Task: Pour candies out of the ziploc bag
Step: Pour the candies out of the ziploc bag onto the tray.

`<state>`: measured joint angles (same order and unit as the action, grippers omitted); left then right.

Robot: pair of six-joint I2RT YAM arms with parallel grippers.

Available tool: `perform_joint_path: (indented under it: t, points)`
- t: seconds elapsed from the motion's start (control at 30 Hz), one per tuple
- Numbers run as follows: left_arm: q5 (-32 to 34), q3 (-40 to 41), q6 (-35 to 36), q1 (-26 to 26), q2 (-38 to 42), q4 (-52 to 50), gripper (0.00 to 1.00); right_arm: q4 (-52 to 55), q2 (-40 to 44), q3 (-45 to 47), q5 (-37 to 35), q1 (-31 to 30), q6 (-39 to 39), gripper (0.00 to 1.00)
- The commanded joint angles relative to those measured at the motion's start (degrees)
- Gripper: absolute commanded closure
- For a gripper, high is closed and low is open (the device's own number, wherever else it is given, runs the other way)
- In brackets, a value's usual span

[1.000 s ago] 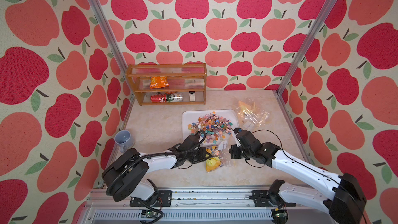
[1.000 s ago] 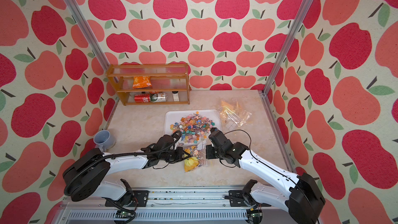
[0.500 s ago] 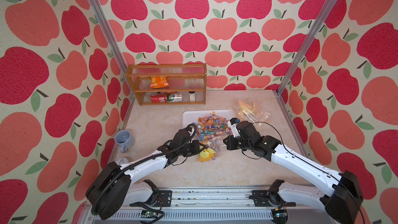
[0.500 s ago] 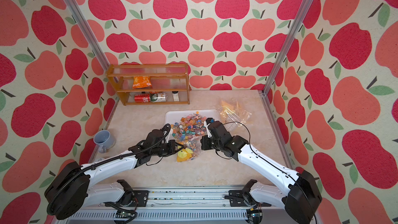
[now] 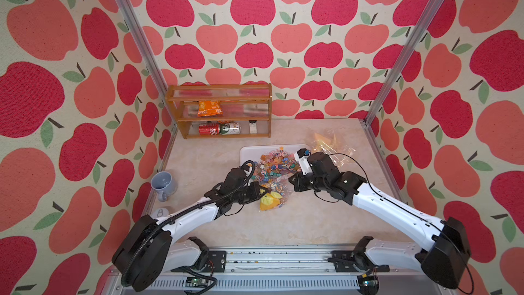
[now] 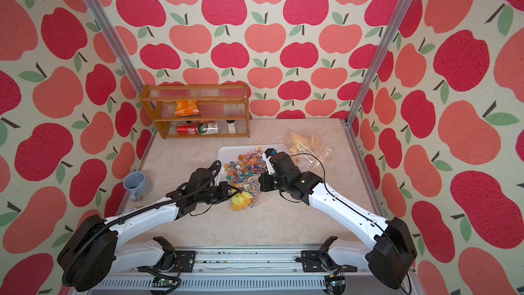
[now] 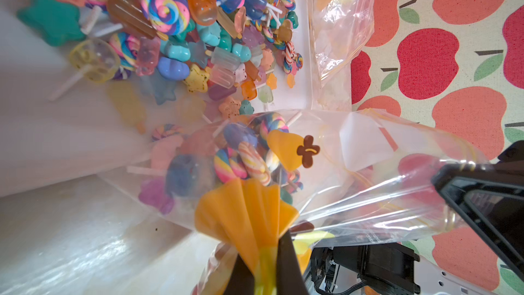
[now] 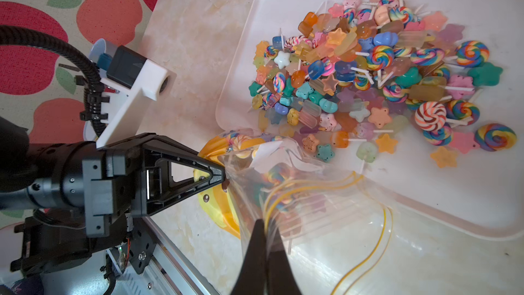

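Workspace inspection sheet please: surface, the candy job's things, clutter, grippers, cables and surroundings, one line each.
Surface: pale marbled table.
Job's things: candies piled in the white tray; some are inside the ziploc bag at the tray's near edge.
Clutter: crumpled second clear bag beside the tray; grey mug; wooden shelf holding an orange snack packet and cans.
Grippers: left gripper shut on the ziploc bag's yellow-printed end; right gripper shut on its clear side.
Cables: black cable loop above the right arm; corrugated conduit along the left arm.
Surroundings: apple-print walls.
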<state>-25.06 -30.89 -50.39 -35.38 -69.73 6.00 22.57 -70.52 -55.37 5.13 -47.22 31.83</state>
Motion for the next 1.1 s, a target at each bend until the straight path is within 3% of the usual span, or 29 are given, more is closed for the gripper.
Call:
perform_joint_path:
  t: [0.0,0.37,0.67,1.07]
  points:
    - [1.7,-1.9,2.3,2.1,1.0,-4.7,1.00,-0.5,-0.5,-4.5,-1.6,1.6,-3.1,1.00]
    - [-1.3,-9.0,5.8,7.8,-2.0,-6.9,1.00,-0.7,-6.9,-10.5,1.3,5.7,-6.8,1.00]
    - [-4.5,-19.1,10.5,11.9,-13.1,-7.6,1.00,-5.2,-9.8,-7.7,4.8,10.3,-6.2,1.00]
    - [-6.3,-32.9,15.2,12.8,-22.8,-13.4,1.00,-8.8,-12.8,-3.1,6.8,14.4,-5.6,1.00]
